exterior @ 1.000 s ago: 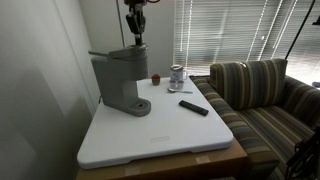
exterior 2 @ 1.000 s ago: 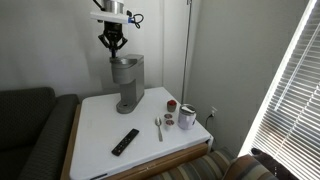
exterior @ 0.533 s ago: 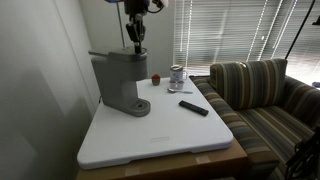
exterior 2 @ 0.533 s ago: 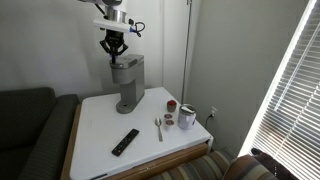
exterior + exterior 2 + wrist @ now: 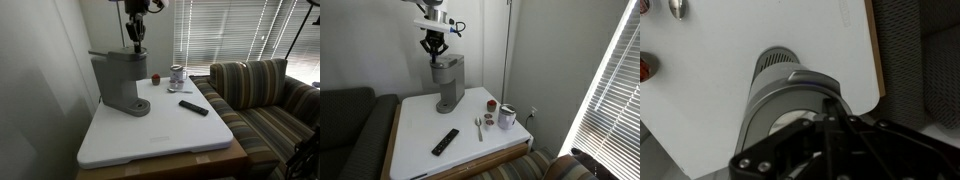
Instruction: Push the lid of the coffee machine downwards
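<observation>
- The jaws are pressed together to one blunt tip and pinch nothing. This suits the task, which calls for downward pressure and not a grasp.
- The tip points straight down over the lid [image 5: 117, 55]. Neither exterior view shows whether it touches the lid or hangs just above it.
- In the wrist view the lid [image 5: 800, 85] sits off to the left, with the fingertips over its right edge, so a vertical push would land on it.
- The lid lies roughly level on the coffee machine [image 5: 121, 82] and appears at or near its lowered position; little travel likely remains.
- The coffee machine [image 5: 447, 85] stands upright beside the wall-side edge of the bench [image 5: 150, 140].
- The remote [image 5: 194, 107] and jar [image 5: 177, 75] lie well apart, outside the push path.
</observation>
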